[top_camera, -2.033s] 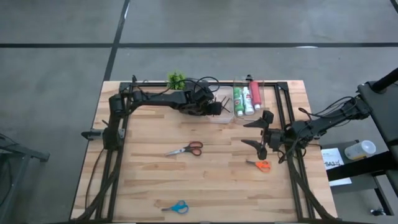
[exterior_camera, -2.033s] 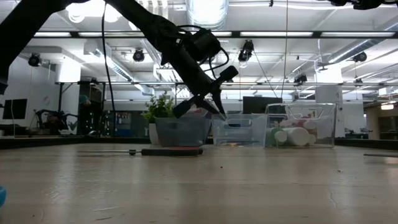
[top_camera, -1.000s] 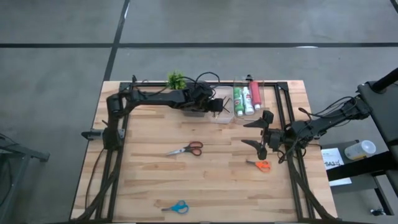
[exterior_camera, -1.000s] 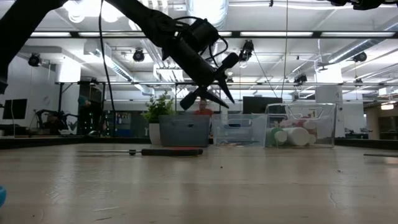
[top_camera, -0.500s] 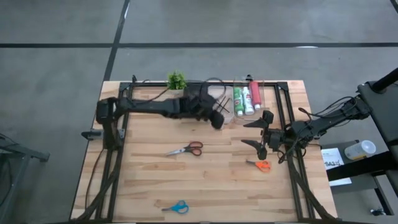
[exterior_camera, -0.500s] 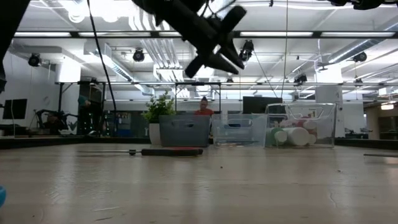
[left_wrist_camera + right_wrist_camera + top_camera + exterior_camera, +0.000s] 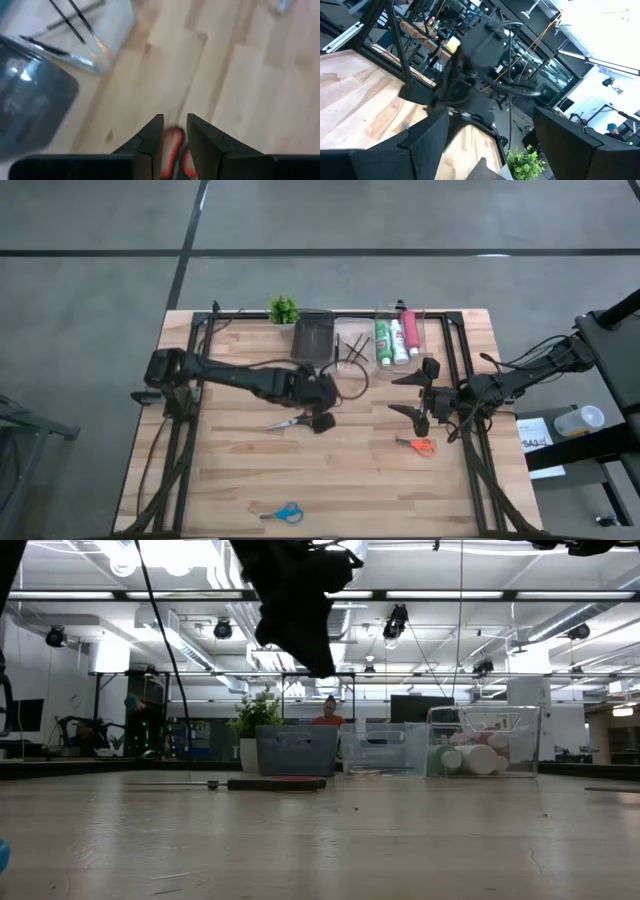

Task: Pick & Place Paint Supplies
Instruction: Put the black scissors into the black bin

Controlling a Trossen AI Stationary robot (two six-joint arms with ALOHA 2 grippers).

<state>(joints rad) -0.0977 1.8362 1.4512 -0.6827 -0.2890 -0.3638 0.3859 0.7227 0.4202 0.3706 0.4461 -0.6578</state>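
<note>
We're watching the left gripper (image 7: 322, 420) hovering just over the handles of the red-handled scissors (image 7: 297, 421), mid-table, and through the left wrist view its two fingers (image 7: 150, 137) are sitting close together with only a narrow gap, nothing pinched between them, the red loops (image 7: 176, 150) showing right below. The right gripper (image 7: 416, 393) is waiting by the right rail, jaws spread wide and empty, just above the orange-handled scissors (image 7: 419, 445). The blue-handled scissors (image 7: 281, 513) are lying near the front edge. At the back, brushes (image 7: 352, 352) and paint tubes (image 7: 396, 337) are resting in clear bins.
</note>
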